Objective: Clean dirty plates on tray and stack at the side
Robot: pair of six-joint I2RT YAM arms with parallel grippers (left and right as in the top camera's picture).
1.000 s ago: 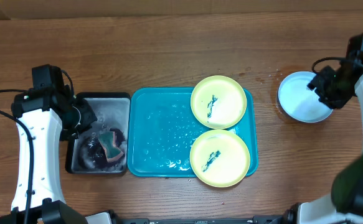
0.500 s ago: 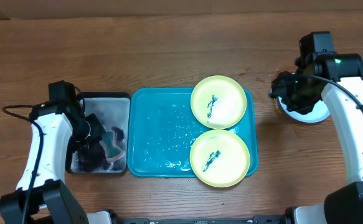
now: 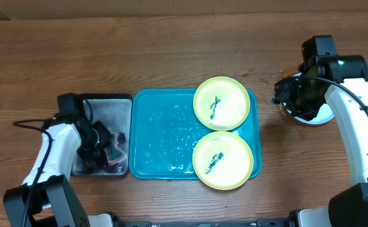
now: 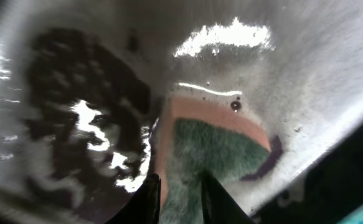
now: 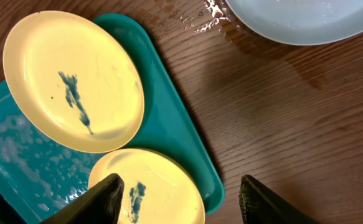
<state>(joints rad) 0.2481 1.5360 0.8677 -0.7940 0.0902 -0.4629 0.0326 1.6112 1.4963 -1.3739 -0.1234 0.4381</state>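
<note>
**A:** So, where do the plates sit?

**B:** Two pale yellow-green round plastic plates (image 3: 221,103) (image 3: 222,161), each with a dark smear, lie edge to edge on the large turquoise rectangular plastic tray (image 3: 165,126). The light blue round plastic plate (image 5: 306,18) rests apart on the wooden table (image 3: 171,50).

**A:** And the grippers?

**B:** The right gripper (image 5: 181,180) hangs with its jaws spread wide and empty, above the table between tray and blue plate. The left gripper (image 4: 181,186) is down in the small black tray (image 3: 108,99), its fingertips slightly apart astride a green-and-pink sponge (image 4: 212,149). I can't tell whether it pinches the sponge.
</note>
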